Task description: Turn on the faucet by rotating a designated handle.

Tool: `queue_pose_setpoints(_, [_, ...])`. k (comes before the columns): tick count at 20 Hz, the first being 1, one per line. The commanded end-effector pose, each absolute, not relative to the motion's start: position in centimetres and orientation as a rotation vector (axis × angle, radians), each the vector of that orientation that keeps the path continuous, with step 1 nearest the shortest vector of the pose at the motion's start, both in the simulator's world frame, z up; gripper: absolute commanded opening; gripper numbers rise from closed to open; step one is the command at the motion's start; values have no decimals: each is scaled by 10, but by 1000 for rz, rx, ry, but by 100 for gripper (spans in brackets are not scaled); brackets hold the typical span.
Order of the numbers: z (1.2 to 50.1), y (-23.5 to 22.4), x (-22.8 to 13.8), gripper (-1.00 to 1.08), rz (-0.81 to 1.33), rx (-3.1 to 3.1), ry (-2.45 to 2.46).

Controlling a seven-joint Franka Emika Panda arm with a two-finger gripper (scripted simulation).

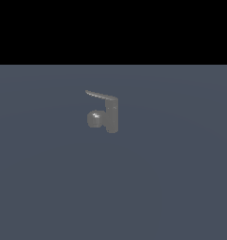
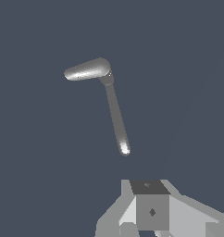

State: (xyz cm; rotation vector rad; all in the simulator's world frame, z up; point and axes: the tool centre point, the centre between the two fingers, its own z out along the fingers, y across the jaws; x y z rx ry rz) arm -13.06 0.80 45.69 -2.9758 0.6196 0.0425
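Hovering apart from the faucet (image 2: 88, 69), tool (image 2: 148, 229) facing the handle (image 2: 116, 115) tip; fingers cropped, so spread or pressed together cannot be told.

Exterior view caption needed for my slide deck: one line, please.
A small dull-grey metallic faucet stands alone on a flat blue-grey floor, its thin curved lever handle pointing toward the exterior view's left.
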Motion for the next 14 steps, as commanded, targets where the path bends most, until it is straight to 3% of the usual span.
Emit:
queue_pose_setpoints(1, [450,11,-113,-100,56,-2944,716])
queue_pose_setpoints(14, [396,28,-24,-100,116,-2762,1209])
